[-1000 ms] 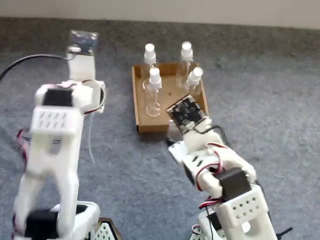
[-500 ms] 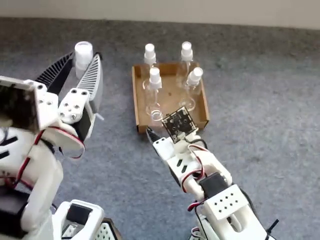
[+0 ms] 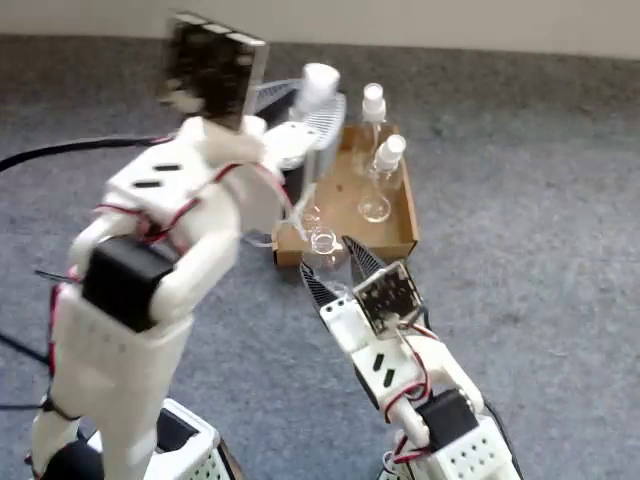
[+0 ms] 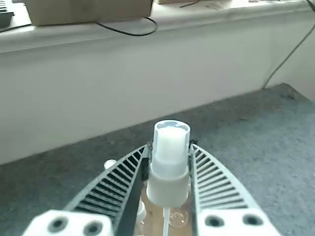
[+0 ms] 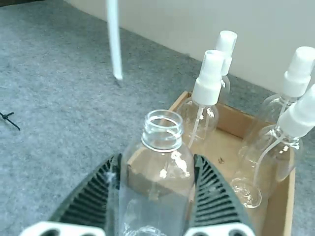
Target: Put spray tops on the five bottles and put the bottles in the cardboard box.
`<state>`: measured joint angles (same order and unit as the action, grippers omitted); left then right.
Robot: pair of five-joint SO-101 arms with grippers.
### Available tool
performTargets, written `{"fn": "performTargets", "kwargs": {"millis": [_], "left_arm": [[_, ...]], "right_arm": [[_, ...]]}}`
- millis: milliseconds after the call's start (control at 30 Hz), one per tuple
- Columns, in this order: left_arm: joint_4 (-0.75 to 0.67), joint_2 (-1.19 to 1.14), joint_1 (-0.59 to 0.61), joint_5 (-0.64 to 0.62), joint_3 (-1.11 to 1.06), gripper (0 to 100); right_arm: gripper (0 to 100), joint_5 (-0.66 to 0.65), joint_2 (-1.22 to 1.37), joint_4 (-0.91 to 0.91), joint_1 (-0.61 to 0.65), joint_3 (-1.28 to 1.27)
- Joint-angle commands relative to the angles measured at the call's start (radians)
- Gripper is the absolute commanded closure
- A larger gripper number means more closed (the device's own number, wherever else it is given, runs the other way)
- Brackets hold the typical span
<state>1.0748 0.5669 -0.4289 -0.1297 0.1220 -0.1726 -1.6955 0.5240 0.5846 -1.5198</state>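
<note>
While the right gripper (image 3: 328, 262) clamps an uncapped bottle (image 3: 323, 243) upright just below the cardboard box (image 3: 398, 238) at the centre of the high view, the left gripper (image 3: 314, 98) — raised at the upper middle of that frame — pinches a white spray top (image 3: 320, 80) between its ribbed fingers (image 4: 216, 182). The top's dip tube (image 5: 113, 39) hangs at the upper left of the right wrist view. Capped bottles (image 5: 206, 98) stand in the box — all on grey carpet (image 3: 520, 200).

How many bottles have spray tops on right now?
4 capped bottles, all standing two by two in the cardboard box. The fifth bottle, uncapped, is held in the right gripper's jaws.
</note>
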Motion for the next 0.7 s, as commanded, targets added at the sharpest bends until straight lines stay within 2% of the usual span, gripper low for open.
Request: {"fn": "performTargets", "kwargs": {"millis": [0, 167, 667], "left_arm": [[-0.028, -0.09, -0.061, -0.011, 0.097, 94], [-0.028, -0.157, -0.07, -0.012, 0.139, 94], [-0.003, -0.156, -0.073, -0.012, 0.091, 94]], "right_arm": [[99.5, 0.011, -0.111, 0.058, 0.005, 0.013], [99.5, 0.011, -0.14, 0.097, 0.005, 0.013], [99.5, 0.011, -0.14, 0.097, 0.007, 0.01]]}}
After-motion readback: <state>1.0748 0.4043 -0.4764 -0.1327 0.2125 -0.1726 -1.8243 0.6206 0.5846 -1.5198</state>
